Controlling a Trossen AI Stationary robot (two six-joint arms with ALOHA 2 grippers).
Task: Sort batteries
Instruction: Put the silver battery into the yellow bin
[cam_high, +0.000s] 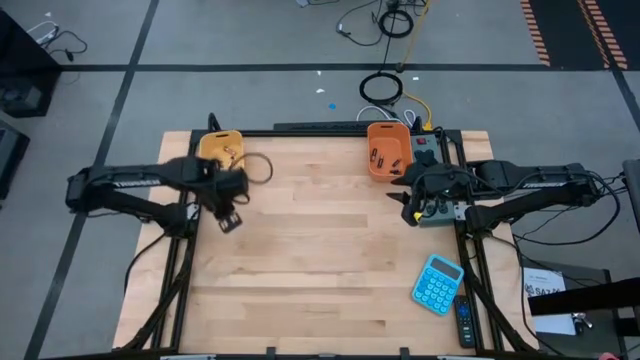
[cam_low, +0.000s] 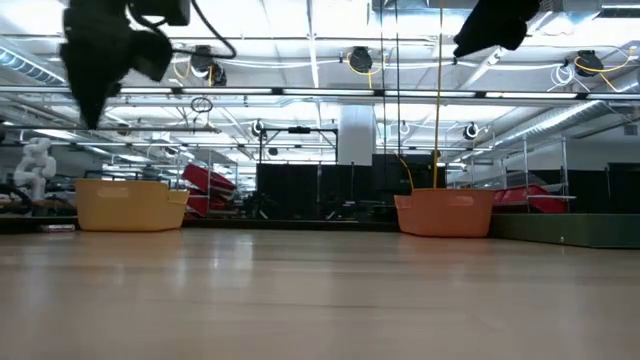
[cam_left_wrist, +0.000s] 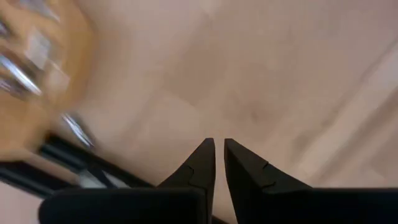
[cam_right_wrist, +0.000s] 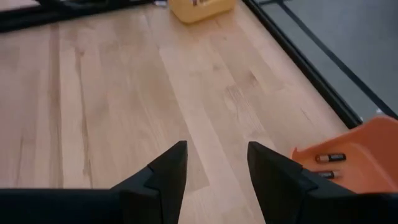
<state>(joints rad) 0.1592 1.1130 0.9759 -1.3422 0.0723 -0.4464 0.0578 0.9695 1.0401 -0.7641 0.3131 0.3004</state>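
Pale wooden planks cover the table (cam_high: 310, 250), smooth and bare across the middle, with a big workshop hall of lamps and pipes behind it. At the far edge sit two small plastic tubs, the yellow bin (cam_high: 221, 148) on the left and the orange bin (cam_high: 388, 150) on the right, and most of the batteries (cam_right_wrist: 329, 158) I can make out lie inside them: short dark cylinders on the orange floor, and blurred silvery streaks in the yellow one. One shows on the wood beside the yellow bin. The left gripper (cam_high: 230, 222) hangs over the table just in front of the yellow bin, its dark pointed fingers a thin slit apart and nothing between them. The right gripper (cam_high: 410, 208) hovers just in front of the orange bin, its fingers spread well apart and empty too. So each arm has its own tub closest, lying toward the far edge from its fingertips. In the orange bin the visible batteries lie flat; to my eye any pick there would need the fingers across that length. A blue calculator (cam_high: 438, 283) rests near the right front corner.
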